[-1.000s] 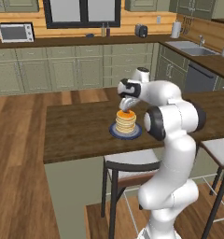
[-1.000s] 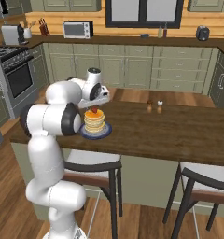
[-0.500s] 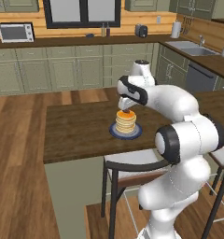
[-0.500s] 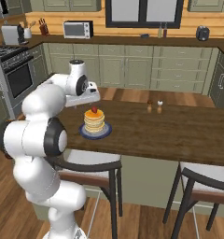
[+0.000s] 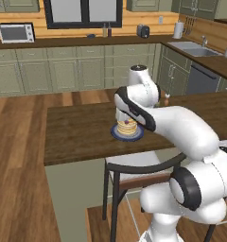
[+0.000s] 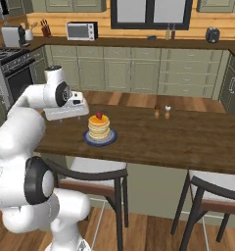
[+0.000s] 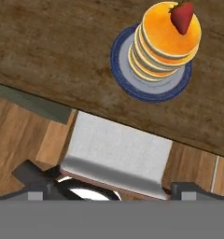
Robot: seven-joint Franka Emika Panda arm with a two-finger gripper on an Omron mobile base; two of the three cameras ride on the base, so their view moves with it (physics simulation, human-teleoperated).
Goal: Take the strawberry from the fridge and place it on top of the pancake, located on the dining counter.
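On pancake (image 7: pixel 166 44) strawberry (image 7: pixel 182 17) sitting near stack edge; gripper (image 6: pixel 65 112) standing wide open, empty (retreat step): drawing back sideways, avoiding plate (image 7: pixel 128 81).

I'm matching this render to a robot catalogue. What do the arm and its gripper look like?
The arm is built of glossy white rounded segments with dark grey to black discs at the joints. The base views show no cables or markings. The gripper shows two small dark finger tips at the bottom of the hand view.

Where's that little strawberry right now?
The strawberry sits on top of the pancake stack, on the blue plate near the front edge of the dining counter.
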